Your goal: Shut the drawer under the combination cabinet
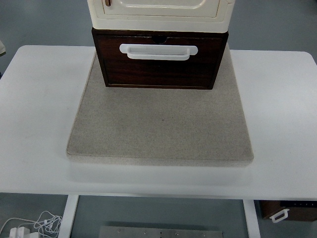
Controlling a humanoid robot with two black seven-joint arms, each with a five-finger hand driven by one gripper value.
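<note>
One dark wooden drawer (159, 67) with one white handle (158, 51) sits under one cream cabinet (159, 12), at the far middle of one grey mat (161, 126) on the white table (34, 109). The cabinet top is cut off. Both robot hands are outside the view, so their state I cannot tell

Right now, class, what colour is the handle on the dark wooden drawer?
White handle, clearest in the head view.
</note>
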